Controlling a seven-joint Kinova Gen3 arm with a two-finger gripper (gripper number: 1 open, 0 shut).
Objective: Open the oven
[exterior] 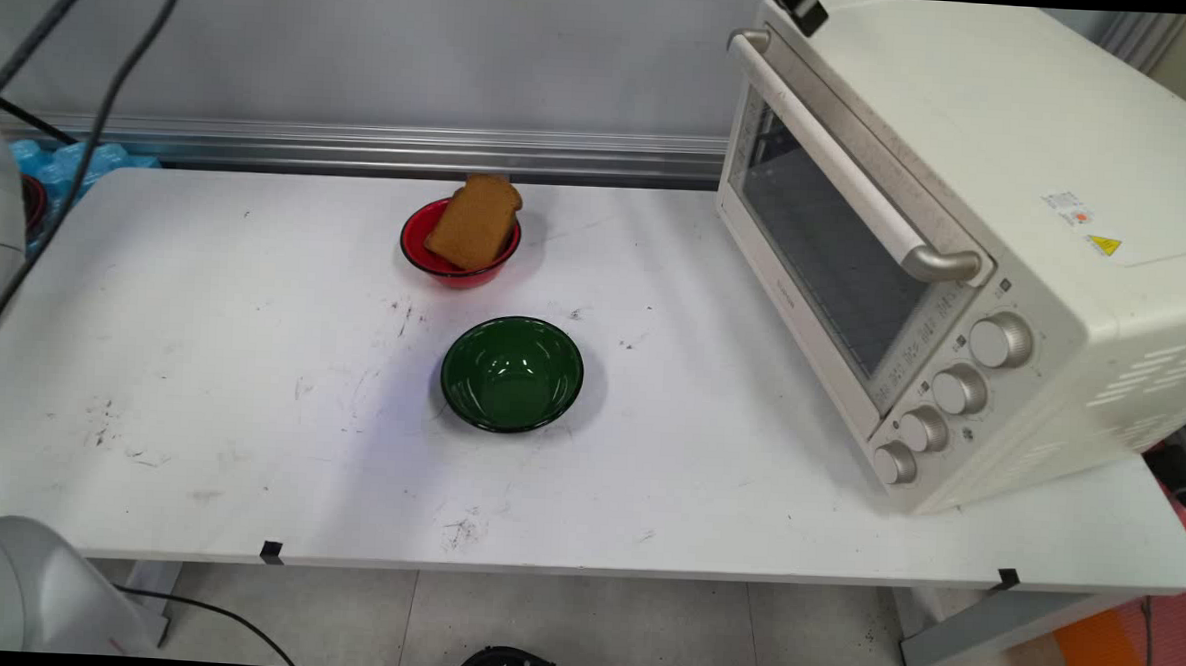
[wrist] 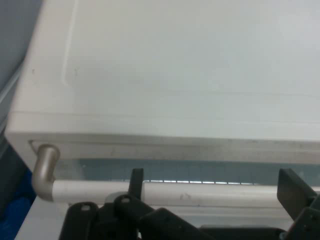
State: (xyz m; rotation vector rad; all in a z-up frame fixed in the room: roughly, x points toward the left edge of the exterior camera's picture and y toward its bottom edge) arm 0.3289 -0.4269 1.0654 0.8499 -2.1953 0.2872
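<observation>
Cream toaster oven, door shut; gripper spread open astride the door handle, above. Risk: fingers slip off the rounded bar (bread sits in red bowl).

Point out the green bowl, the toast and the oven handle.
green bowl (exterior: 512, 374): main view, inner bottom.
toast (exterior: 474, 223): main view, middle of the slice.
oven handle (wrist: 210, 193): hand view, white bar between the fingers.
</observation>
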